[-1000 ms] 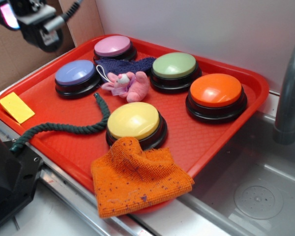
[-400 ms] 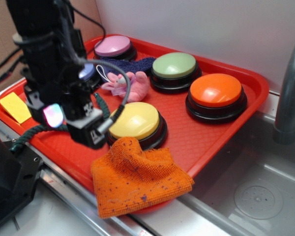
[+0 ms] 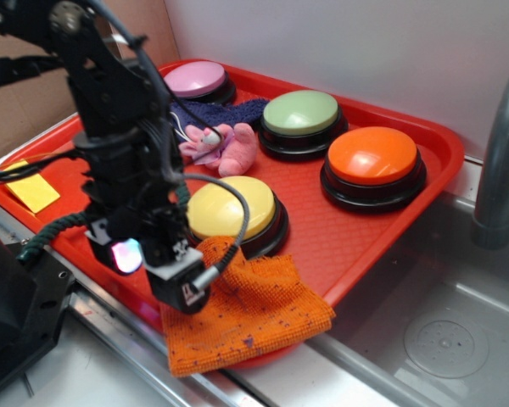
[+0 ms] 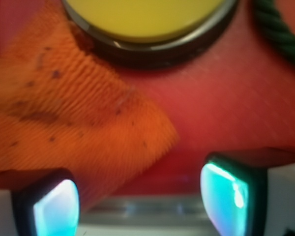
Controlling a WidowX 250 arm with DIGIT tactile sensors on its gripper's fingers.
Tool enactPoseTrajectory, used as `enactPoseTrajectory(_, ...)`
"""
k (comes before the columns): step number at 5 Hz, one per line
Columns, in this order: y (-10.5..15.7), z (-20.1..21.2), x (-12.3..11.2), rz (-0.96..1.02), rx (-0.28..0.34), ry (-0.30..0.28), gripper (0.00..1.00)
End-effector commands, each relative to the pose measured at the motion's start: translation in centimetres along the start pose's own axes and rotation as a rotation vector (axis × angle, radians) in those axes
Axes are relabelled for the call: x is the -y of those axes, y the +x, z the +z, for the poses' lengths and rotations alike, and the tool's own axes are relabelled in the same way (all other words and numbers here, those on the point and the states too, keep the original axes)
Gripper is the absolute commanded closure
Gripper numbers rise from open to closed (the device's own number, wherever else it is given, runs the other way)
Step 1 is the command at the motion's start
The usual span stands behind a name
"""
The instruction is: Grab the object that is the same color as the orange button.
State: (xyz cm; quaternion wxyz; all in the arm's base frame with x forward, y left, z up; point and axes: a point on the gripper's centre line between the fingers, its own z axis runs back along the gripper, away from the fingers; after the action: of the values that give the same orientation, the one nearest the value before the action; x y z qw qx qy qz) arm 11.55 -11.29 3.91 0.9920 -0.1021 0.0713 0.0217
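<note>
Now closing in for the grab: gripper (image 4: pixel 140 196) low, jaws spread, over the orange cloth's (image 3: pixel 254 318) corner at the red tray's (image 3: pixel 356 242) front lip, beside the yellow button (image 3: pixel 229 210). Next: drop, then pinch the near fold.

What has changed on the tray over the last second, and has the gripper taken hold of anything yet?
The gripper swung in from the upper left and dropped toward the tray's front edge; it now sits open over the left corner of the floppy orange knitted cloth, holding nothing. That cloth, the orange dome button, the yellow dome button and the red plastic tray have not moved.
</note>
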Motion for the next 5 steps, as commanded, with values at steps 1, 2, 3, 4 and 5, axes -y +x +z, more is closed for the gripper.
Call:
enactPoseTrajectory(1,0.15,-1.48,0.49,-0.042,-0.007,-0.008,0.0)
enactPoseTrajectory(2,0.17,-1.49,0.41,-0.021,-0.006,-0.003,0.16)
enactPoseTrajectory(3,-0.12,-1.88,0.07,0.009,-0.026,-0.002,1.0)
enactPoseTrajectory(4,-0.26,-2.0,-0.15,0.016,-0.028,0.008,1.0)
enactPoseTrajectory(5,-0.24,-1.92,-0.21,0.018,-0.019,0.018,1.0)
